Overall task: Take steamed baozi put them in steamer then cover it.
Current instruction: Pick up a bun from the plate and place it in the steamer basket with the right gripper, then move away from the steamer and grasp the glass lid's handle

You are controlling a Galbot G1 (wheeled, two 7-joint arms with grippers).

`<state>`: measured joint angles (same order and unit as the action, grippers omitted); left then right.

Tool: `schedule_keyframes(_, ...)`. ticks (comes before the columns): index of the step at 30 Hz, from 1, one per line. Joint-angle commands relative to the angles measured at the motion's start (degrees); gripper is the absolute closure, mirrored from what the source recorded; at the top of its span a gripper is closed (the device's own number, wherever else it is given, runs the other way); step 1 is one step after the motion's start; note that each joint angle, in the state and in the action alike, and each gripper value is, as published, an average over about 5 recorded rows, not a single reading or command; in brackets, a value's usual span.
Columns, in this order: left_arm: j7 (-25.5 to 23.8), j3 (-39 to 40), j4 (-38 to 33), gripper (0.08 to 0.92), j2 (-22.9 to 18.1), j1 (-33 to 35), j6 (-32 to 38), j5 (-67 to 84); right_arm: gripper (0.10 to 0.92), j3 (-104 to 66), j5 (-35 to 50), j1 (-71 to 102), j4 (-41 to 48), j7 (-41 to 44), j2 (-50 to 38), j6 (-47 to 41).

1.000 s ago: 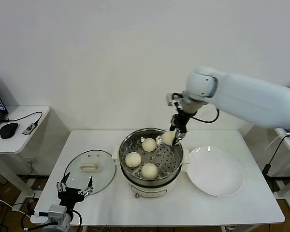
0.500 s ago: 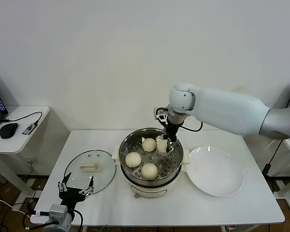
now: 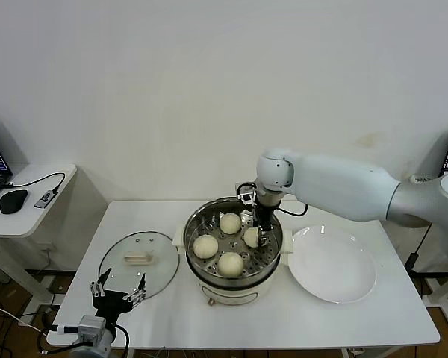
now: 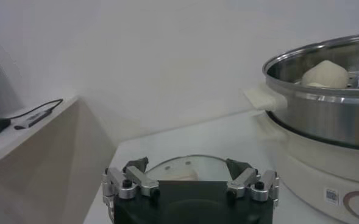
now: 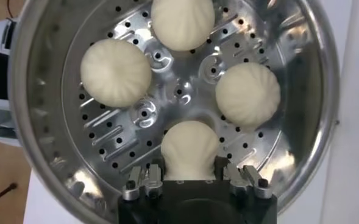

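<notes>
The steamer [image 3: 193, 221] stands mid-table, its steel basket on a cream pot base. Three baozi [image 3: 205, 246] lie free on its perforated floor. My right gripper [image 3: 260, 236] reaches down into the basket's right side, shut on the fourth baozi [image 3: 251, 237], which is at floor level. In the right wrist view my right gripper [image 5: 190, 165] pinches that baozi [image 5: 190, 146] from both sides, with the three others [image 5: 116, 72] beyond it. The glass cover [image 3: 155, 246] lies flat to the left of the steamer. My left gripper [image 3: 119, 292] is open and empty, parked at the cover's near edge.
An empty white plate [image 3: 332, 262] lies to the right of the steamer. A side desk [image 3: 30, 186] with a mouse and cable stands at the far left. In the left wrist view the steamer wall [image 4: 325, 115] is on the right and the cover [image 4: 179, 164] lies just ahead.
My right gripper has moved left and down with the baozi, from above the basket's far-right rim into the basket. The left arm has not moved.
</notes>
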<state>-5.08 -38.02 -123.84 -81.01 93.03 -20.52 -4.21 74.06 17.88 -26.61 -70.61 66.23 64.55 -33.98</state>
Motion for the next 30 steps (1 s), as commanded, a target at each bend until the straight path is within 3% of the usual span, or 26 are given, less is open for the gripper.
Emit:
schedule_keyframes(1,-0.05,0.04,0.13,0.177,0.0,-0.07,0.01,-0.01,0.523,-0.44,-1.28,1.68,0.44,-0.6,0.33,-0.27)
schedule_keyframes(5,-0.13,0.14,0.12,0.177,-0.08,-0.13,-0.02,-0.1,0.476,-1.49,-0.21,1.22,-0.46,-1.15,-0.39,-0.96)
schedule_keyframes(14,-0.44,0.29,-0.21,0.177,-0.33,-0.16,-0.17,-0.18,0.233,-3.44,2.25,-4.43,-6.39,0.89,-6.44,-1.62)
schedule_keyframes(21,-0.08,0.26,-0.85,0.177,-0.53,-0.16,-0.14,0.65,0.203,-7.84,3.96,-8.46,-13.38,1.21,-14.73,-1.43)
schedule_keyframes(25,1.32,0.04,-0.45,0.177,-0.42,-0.45,0.0,3.03,0.203,-18.03,5.84,-4.16,-16.13,-6.53,-20.42,0.94)
schedule_keyframes(30,3.6,-0.01,0.59,0.177,-0.57,-1.21,0.17,5.58,0.203,-37.14,11.72,9.12,-20.51,-26.1,-28.7,4.51)
